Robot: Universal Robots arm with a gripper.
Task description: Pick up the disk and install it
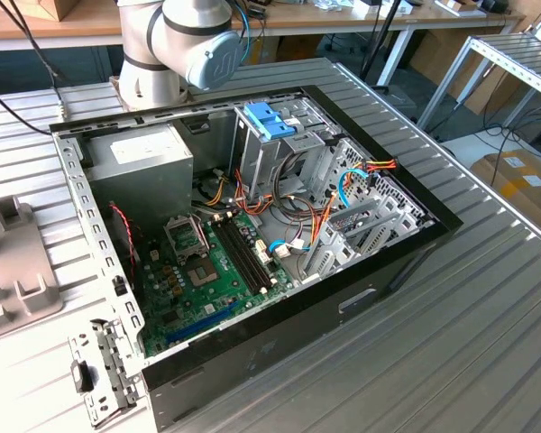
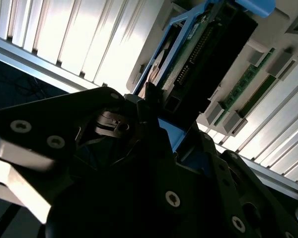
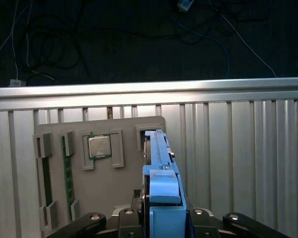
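1. First wrist view sees the disk (image 3: 159, 153), a flat dark rectangular hard drive in a bright blue plastic carrier, edge-on. It stands upright with its far end at a slot in the pale grey moulded plastic parts tray (image 3: 114, 188).
2. In the second wrist view the disk's (image 2: 213, 54) dark body and connector row face the camera, with the blue frame running along its edge.
3. The black metal gripper (image 3: 164, 218) flanks the blue end tab closely on both sides. It looks pinched onto the carrier rather than spread, and the second wrist view shows the gripper (image 2: 181, 144) the same way.
4. Handling, as a judgement: the disk is stiff, fairly dense and sensitive to shock, and the carrier's smooth plastic may slip or flex. Hold the blue frame near the tab, squarely, and keep off the connector pins.
5. Beside it in the tray sit a square silver processor chip (image 3: 99, 147) and a green memory stick (image 3: 68, 171).
6. The tray rests on a ribbed aluminium table (image 3: 238, 148).
7. In the exterior view the open black computer case (image 1: 252, 343) lies on that table.
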